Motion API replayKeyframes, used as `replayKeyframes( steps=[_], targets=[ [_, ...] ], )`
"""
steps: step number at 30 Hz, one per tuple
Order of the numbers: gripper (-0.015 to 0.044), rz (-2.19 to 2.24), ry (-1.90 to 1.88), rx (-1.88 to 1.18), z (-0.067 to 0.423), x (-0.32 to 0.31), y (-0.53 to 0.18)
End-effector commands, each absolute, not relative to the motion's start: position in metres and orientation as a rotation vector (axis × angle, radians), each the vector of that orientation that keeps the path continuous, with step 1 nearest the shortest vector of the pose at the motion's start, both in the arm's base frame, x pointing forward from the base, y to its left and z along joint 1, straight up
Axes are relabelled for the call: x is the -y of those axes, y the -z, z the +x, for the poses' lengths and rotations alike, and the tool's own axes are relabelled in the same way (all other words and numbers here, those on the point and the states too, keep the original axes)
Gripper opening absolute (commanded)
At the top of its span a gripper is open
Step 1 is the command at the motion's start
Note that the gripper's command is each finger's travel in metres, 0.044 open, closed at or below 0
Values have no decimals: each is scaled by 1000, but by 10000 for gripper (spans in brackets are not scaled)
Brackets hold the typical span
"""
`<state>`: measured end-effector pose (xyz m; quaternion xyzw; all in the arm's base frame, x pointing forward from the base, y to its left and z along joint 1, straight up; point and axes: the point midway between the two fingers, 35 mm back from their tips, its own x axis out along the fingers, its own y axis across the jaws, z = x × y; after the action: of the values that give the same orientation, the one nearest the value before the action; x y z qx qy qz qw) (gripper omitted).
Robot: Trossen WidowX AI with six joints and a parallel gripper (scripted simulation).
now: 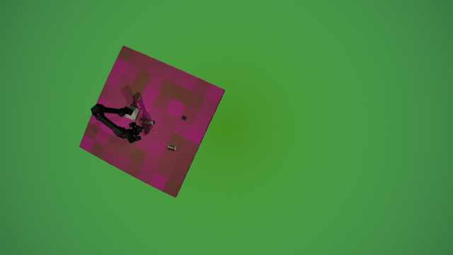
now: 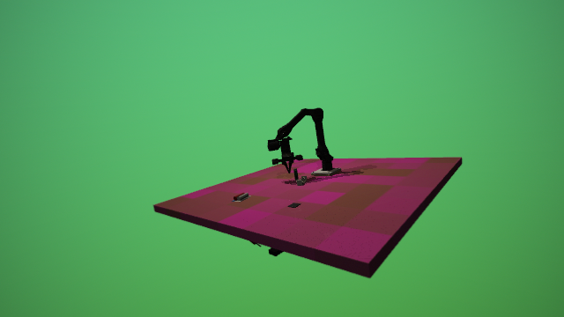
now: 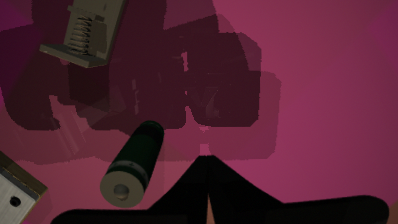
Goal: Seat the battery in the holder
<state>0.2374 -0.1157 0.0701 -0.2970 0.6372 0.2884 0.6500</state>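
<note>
The battery (image 3: pixel 132 164) (image 2: pixel 296 173) is a dark green cylinder with a grey end. It stands on end on the table, to the left of my fingertips in the wrist view. The olive holder (image 3: pixel 90 31) (image 1: pixel 148 122) (image 2: pixel 302 180) lies beyond it with its coil spring showing and is empty. My gripper (image 3: pixel 206 163) (image 2: pixel 288 169) points down above the table, beside the battery and apart from it. Its black fingers are shut tip to tip with nothing between them.
The pink and brown chequered table (image 1: pixel 177 170) (image 2: pixel 352 246) carries the arm's grey base plate (image 3: pixel 15 192) (image 1: pixel 134 113). A small red and silver part (image 1: pixel 171 147) (image 2: pixel 241 196) and a small black square (image 1: pixel 184 117) (image 2: pixel 294 205) lie farther out.
</note>
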Motion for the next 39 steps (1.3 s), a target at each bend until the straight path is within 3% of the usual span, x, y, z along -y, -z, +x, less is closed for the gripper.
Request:
replayKeyframes(
  steps=[1,39],
  targets=[
    [0,-684,-652,-1445,237,116,-66],
    [0,-680,-656,-1447,190,75,-64]
  ],
)
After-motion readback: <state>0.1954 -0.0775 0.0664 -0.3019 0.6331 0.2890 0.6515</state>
